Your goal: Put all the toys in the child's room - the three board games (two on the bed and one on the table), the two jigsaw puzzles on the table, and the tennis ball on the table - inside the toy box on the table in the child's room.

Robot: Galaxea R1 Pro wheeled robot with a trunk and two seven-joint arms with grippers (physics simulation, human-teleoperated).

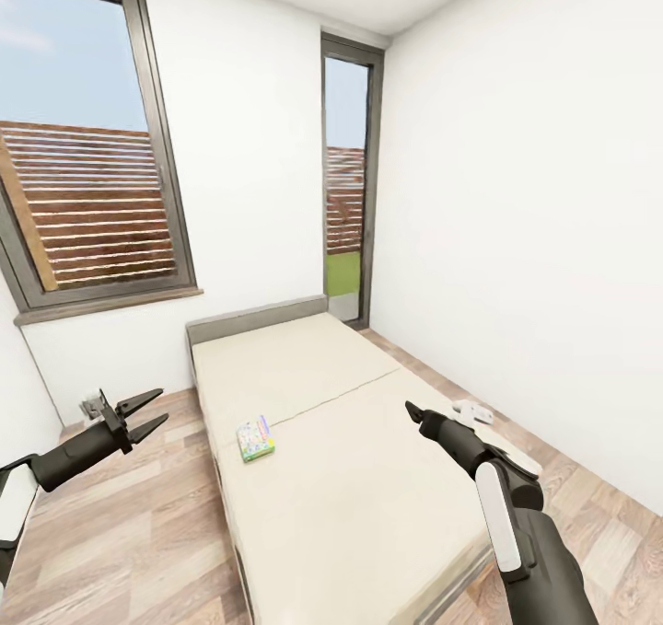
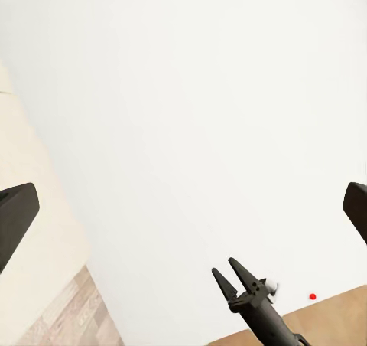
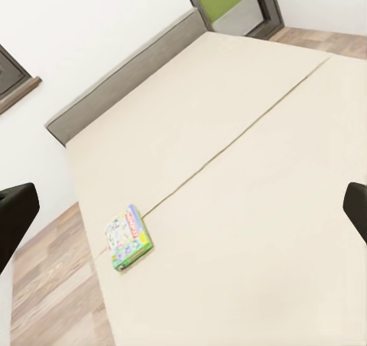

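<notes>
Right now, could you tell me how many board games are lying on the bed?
1: a pale green board game lies near the left edge of the bed.

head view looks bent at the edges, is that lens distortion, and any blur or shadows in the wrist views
Head view: wide-angle stretch, the window frame leans and the bed fans out; flat even light, hardly any shadows. Right wrist view: soft, so the board game cover print is unreadable. Left wrist view: mostly plain white wall, nearly featureless.
</notes>
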